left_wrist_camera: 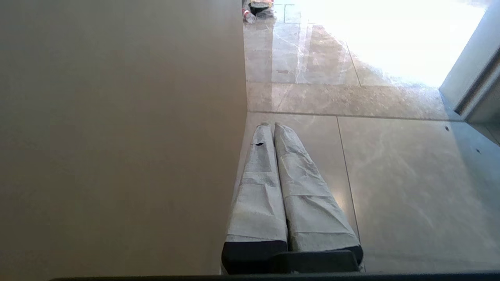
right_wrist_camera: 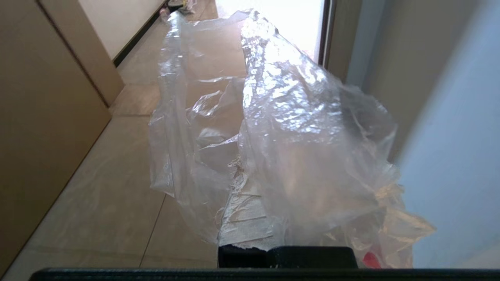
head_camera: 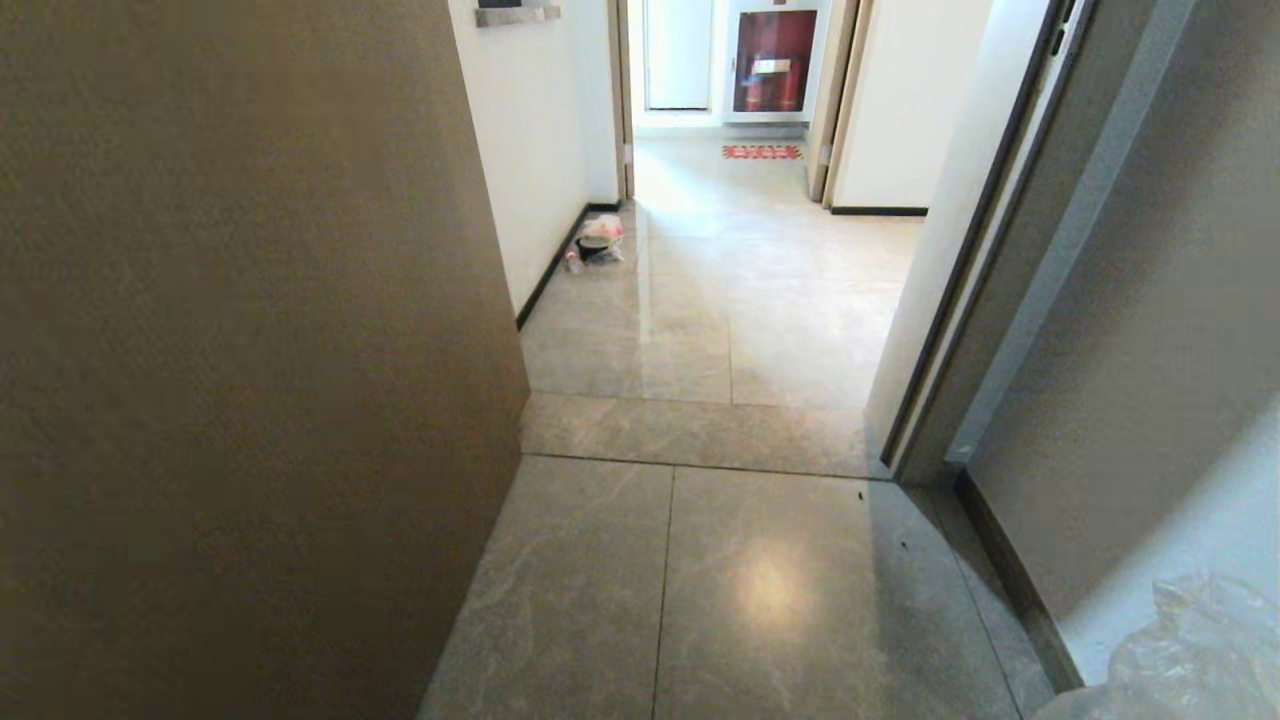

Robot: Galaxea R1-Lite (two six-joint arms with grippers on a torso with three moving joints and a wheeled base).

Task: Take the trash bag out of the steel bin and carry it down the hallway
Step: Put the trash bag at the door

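A: Head view first, from the left: a tall flat brown panel (head_camera: 240, 350) fills that side, then the hallway of large grey marbled floor tiles (head_camera: 720, 560) runs ahead between pale walls. Far down it, against the left wall's dark skirting, sits a small heap of rubbish with a pinkish bag on top (head_camera: 598, 240).

B: And the steel bin?

A: I can't make out a steel bin in any view. On the far right, an open door frame (head_camera: 960, 300), and in the bottom right corner a bit of the thin, crinkly, transparent plastic trash bag (head_camera: 1190, 650).

B: So the bag is out and being carried?

A: That's my reading. In the right wrist view the bag billows over the right end effector (right_wrist_camera: 242, 183), whose cloth-wrapped fingers (right_wrist_camera: 244, 218) are pressed together, pinching the film. Something red (right_wrist_camera: 369, 259) shows through low in the bag. Gripping the loose upper film probably lets the load hang clear of the floor.

B: The left arm?

A: Idle. The left wrist view shows the left end effector (left_wrist_camera: 273, 125) with its wrapped fingers (left_wrist_camera: 304, 187) pressed together on nothing, pointing along the floor just beside the brown panel.

B: What's left?

A: Driving on through the doorway, I'd judge, while keeping the bag off the frame.
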